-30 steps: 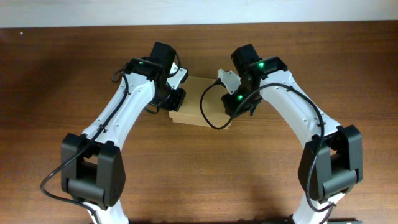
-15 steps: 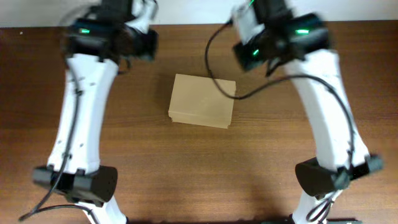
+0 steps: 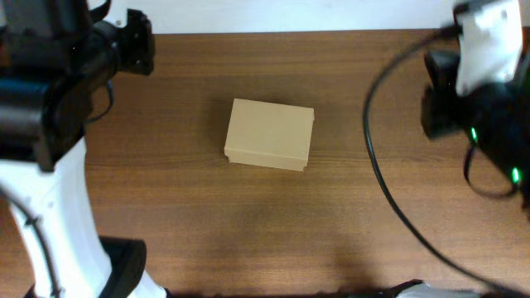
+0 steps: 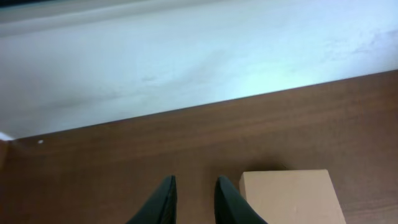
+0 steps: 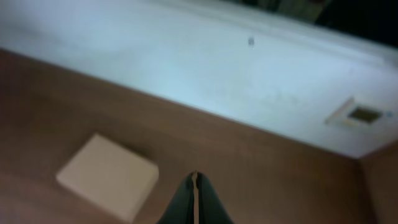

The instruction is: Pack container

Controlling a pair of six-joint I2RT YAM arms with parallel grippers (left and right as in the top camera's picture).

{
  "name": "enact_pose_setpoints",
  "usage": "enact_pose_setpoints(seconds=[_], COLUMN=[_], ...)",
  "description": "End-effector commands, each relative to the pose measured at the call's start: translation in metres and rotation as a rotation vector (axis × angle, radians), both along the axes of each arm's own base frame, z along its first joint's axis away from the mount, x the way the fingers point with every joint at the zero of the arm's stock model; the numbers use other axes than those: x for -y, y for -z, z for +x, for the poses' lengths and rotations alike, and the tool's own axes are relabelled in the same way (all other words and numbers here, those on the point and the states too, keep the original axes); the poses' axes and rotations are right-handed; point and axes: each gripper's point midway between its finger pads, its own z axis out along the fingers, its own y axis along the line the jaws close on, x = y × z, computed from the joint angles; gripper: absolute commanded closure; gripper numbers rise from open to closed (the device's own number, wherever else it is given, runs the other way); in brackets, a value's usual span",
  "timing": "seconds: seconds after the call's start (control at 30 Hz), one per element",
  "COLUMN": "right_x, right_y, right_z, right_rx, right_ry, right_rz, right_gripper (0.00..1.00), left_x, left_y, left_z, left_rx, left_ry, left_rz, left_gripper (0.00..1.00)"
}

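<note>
Dark left fingers [image 4: 165,202] stand slightly apart in the left wrist view. A narrow strip of wood shows between their tips, and they clasp nothing. The right fingers [image 5: 185,210] are pressed together tip to tip in the right wrist view, with no gap and nothing between them.

The small tan-brown rectangular cardboard box [image 3: 270,134] lies near the middle of the dark brown wooden bench [image 3: 166,223]. Its flap lid is down flat and its long side runs left to right, a little skewed. Nothing touches it. In the left wrist view the box [image 4: 289,196] sits just right of the left fingers, apart from them. In the right wrist view the box [image 5: 109,174] lies left of the right fingers, also apart.

From overhead, the white-and-black left arm [image 3: 50,91] fills the far left corner and the blurred right arm [image 3: 484,99] fills the far right, both well apart from the box. Neither set of fingers can be made out in that view. A black cable [image 3: 377,165] curves from the right arm toward the near edge, passing right of the box. A pale white surface [image 4: 186,68] lies beyond the bench's far edge.
</note>
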Motion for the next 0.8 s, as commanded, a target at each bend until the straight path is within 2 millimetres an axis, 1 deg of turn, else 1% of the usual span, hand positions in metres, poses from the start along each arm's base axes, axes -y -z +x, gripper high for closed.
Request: enact_pose_setpoints(seconds=[0.0,0.07,0.1,0.13,0.2,0.27,0.3,0.4,0.5,0.6,0.7,0.77], right_x=[0.023,0.046,0.056,0.067,0.087,0.097,0.101,0.103,0.107,0.105,0.09,0.084], right_y=[0.02,0.027,0.032,0.037,0.052,0.071,0.08,0.099,0.12,0.145,0.173,0.194], right_z=[-0.029,-0.056,-0.069,-0.081,-0.106,-0.127,-0.136,-0.152,-0.167,-0.178,-0.18,-0.179], right_rx=[-0.004,0.025,0.033,0.035,0.017,-0.031,-0.056,-0.083,-0.122,-0.188,-0.281,-0.349], right_ry=[0.071,0.155,0.192,0.23,0.303,0.334,0.341,0.327,0.312,0.28,0.213,0.198], right_rz=[-0.025,-0.027,-0.029,-0.03,-0.026,-0.021,-0.019,-0.011,-0.01,-0.006,0.012,-0.006], right_gripper=[0.96,0.96,0.96,0.96,0.96,0.96,0.96,0.96,0.97,0.96,0.96,0.96], left_x=[-0.008,-0.012,-0.016,-0.02,-0.022,-0.022,-0.023,-0.024,-0.027,-0.026,-0.027,-0.029], left_y=[-0.018,-0.018,-0.014,-0.007,0.015,0.048,0.064,0.107,0.149,0.184,0.213,0.227], left_z=[-0.028,-0.039,-0.045,-0.05,-0.06,-0.068,-0.072,-0.084,-0.106,-0.129,-0.15,-0.158], left_rx=[0.051,0.053,0.044,0.023,-0.049,-0.148,-0.19,-0.283,-0.353,-0.377,-0.387,-0.373], left_ry=[-0.022,-0.035,-0.05,-0.065,-0.071,-0.071,-0.07,-0.068,-0.068,-0.051,-0.042,-0.052], left_rz=[0.003,0.009,0.019,0.032,0.038,0.049,0.056,0.073,0.079,0.087,0.088,0.076], left_gripper=[0.79,0.79,0.79,0.8,0.81,0.88,0.9,0.91,0.91,0.91,0.91,0.91])
